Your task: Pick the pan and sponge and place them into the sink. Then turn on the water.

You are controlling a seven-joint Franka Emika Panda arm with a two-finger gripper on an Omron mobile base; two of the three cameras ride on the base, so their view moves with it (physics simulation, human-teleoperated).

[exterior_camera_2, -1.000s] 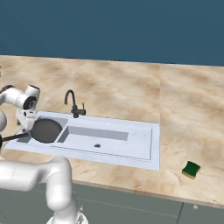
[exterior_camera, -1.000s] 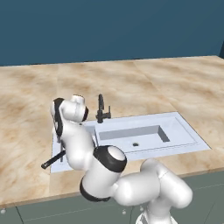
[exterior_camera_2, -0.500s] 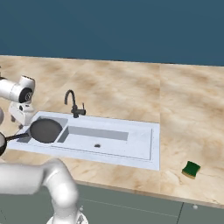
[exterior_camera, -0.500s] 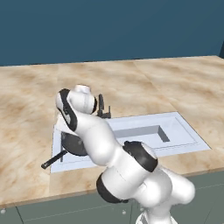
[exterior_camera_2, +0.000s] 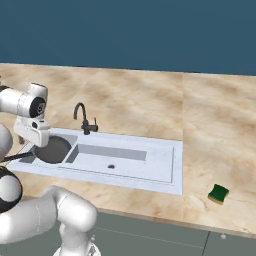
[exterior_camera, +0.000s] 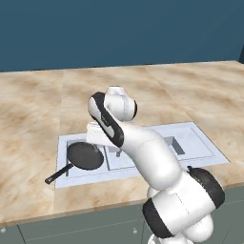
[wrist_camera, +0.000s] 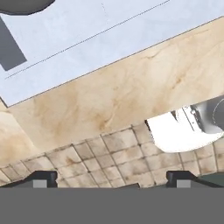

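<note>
- The pan point(exterior_camera: 86, 156) lies flat in the small basin of the sink point(exterior_camera: 200, 143), at the sink's left end in both base views; one pan.
- Its long thin handle point(exterior_camera: 59, 174) runs out over the sink's rim toward the near-left in the left base view, so its long axis lies diagonal to the counter's point(exterior_camera: 33, 119) front edge.
- One sponge point(exterior_camera_2: 218, 193) sits green side up on the counter, well apart from the sink, near the front edge on the right.
- One black faucet point(exterior_camera_2: 85, 119) stands at the back rim.
- The gripper point(wrist_camera: 111, 177) has its finger tips spread wide with nothing between them, over the counter edge and the tiled floor point(wrist_camera: 105, 157).
</note>
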